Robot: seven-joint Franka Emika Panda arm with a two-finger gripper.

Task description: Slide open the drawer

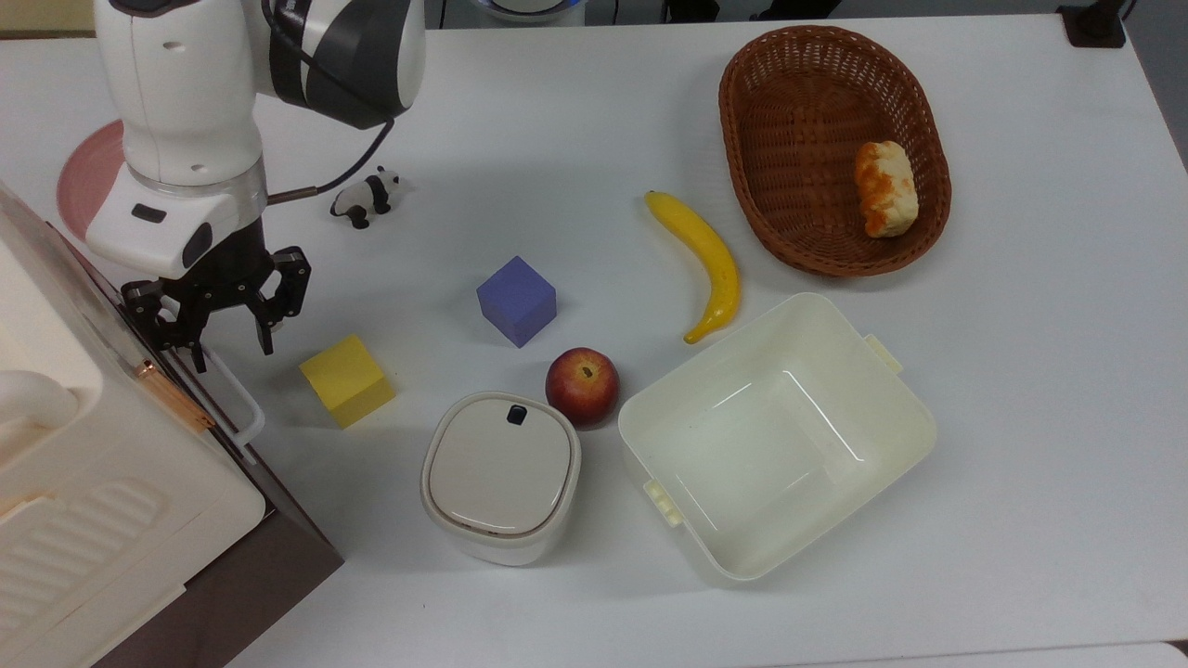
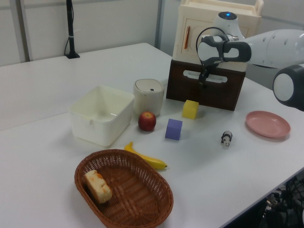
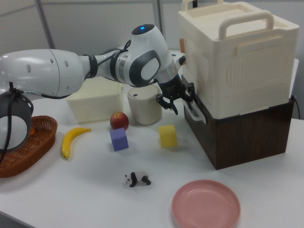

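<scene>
**Gripper closing its fingers at the drawer handle**

Gripper is hanging with its black fingers spread apart and grasping nothing, straddling the upper end of the white bar handle in the top view. One fingertip is sitting close to the dark brown front, the other on the outer side of the bar; whether either is touching the handle cannot be told. In the right view the gripper is sitting right at the handle, against the front of the drawer.

The drawer is sitting shut under a cream appliance, at about eight o'clock on the white table in the top view.

From the gripper, a yellow cube is lying just beside at four o'clock, and a small panda figure at one o'clock. A purple cube, an apple, a lidded cream pot and a cream tub are lying toward three and four o'clock. A banana and a wicker basket holding bread are lying well apart toward two o'clock. A pink plate is peeking out behind the arm at eleven o'clock.
</scene>
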